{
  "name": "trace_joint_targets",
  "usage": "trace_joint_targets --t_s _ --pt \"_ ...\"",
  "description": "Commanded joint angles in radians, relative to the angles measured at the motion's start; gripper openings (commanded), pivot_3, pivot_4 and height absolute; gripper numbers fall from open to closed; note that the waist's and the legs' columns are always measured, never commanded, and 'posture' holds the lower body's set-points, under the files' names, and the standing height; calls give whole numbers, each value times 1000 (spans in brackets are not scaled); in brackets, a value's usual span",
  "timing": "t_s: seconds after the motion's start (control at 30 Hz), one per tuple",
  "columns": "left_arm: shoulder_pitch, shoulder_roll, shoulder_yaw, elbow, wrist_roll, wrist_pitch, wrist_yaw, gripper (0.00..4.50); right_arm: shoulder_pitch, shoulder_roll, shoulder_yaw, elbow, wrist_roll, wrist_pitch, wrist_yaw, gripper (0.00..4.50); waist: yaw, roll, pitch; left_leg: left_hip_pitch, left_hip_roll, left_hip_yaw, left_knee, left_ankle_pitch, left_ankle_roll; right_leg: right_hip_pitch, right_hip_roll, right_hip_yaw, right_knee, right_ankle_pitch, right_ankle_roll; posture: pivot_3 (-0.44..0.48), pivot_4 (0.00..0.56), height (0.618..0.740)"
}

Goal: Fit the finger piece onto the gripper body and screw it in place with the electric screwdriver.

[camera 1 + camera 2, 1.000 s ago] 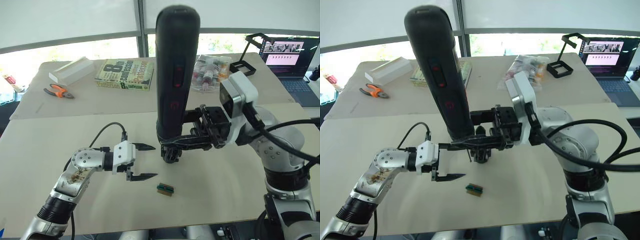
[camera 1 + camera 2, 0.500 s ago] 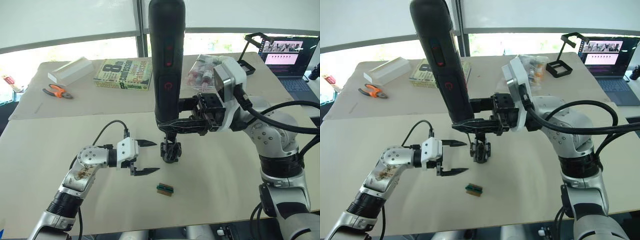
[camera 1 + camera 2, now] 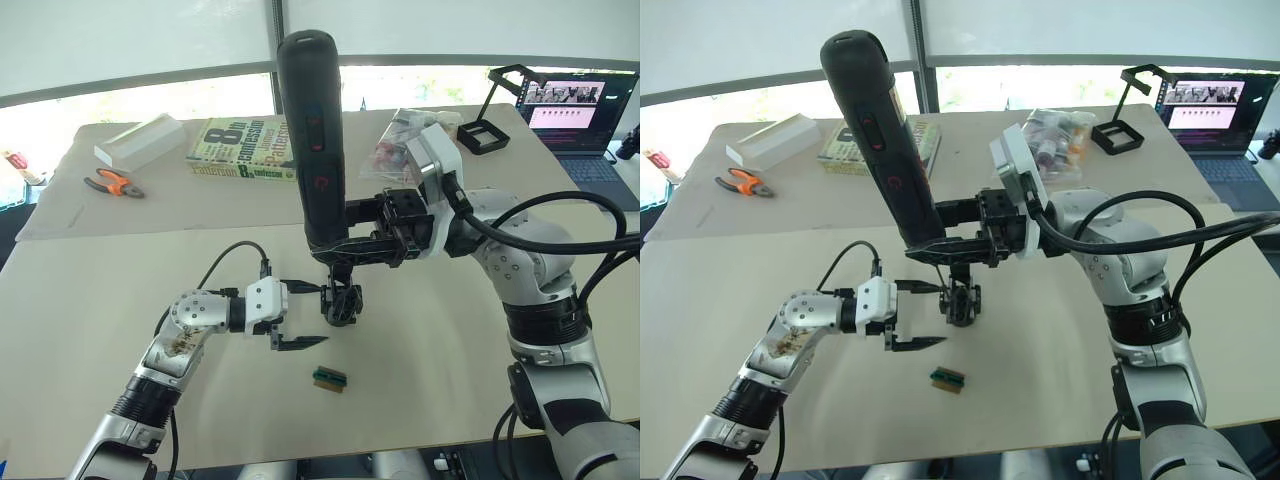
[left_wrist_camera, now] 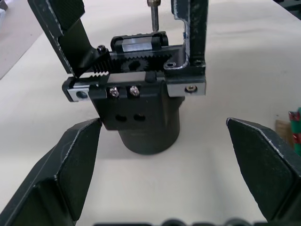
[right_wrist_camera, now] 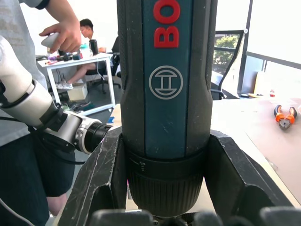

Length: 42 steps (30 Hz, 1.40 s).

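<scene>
Left gripper (image 3: 302, 314) gapes (fingers spread) beside the gripper body (image 3: 340, 303); right gripper (image 3: 345, 243) clamps the electric screwdriver (image 3: 309, 140) above it.

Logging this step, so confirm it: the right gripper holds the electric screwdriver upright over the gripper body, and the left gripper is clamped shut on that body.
One point is wrong. The left gripper is open, its fingers either side of the gripper body; the left wrist view shows it. The right gripper does hold the electric screwdriver upright over the body.

beige desk (image 3: 90, 290) in front, second desk (image 3: 170, 200) behind it; bright windows (image 3: 140, 100) with white roller blinds (image 3: 130, 40) along far edge; daylight.
</scene>
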Motion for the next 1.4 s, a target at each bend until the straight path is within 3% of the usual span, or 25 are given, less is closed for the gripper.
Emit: trace_joint_targets --t_s 0.03,1.4 --pt "-5 -3 -4 -11 2 -23 1 4500 -18 -1 -14 -18 1 -39 34 1894 0 0 0 0 0 0 0 0 0 0 0 0 0 0 0 0 150 740" --pt "4 3 -3 -35 16 -28 19 4500 -21 24 14 1 -58 -66 127 1894 0 0 0 0 0 0 0 0 0 -1 0 0 0 0 0 0 150 740"
